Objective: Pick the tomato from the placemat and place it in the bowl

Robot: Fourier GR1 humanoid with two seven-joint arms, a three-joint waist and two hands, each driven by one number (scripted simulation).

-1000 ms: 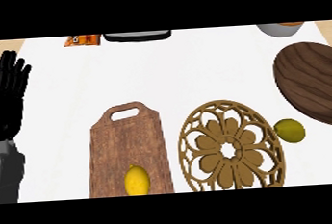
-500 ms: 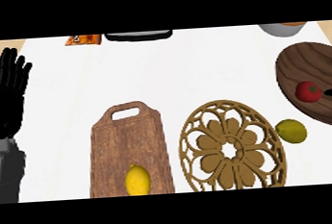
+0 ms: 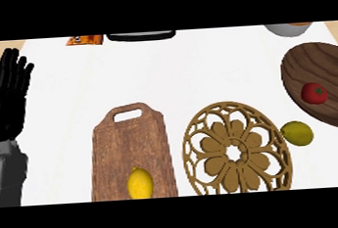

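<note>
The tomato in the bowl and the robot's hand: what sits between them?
In the head view, only bare white counter lies between the left hand and the tomato; the cutting board and trivet sit lower.

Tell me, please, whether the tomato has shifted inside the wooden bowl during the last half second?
No. The tomato lies at the same spot in the bowl, right of the placemat.
</note>
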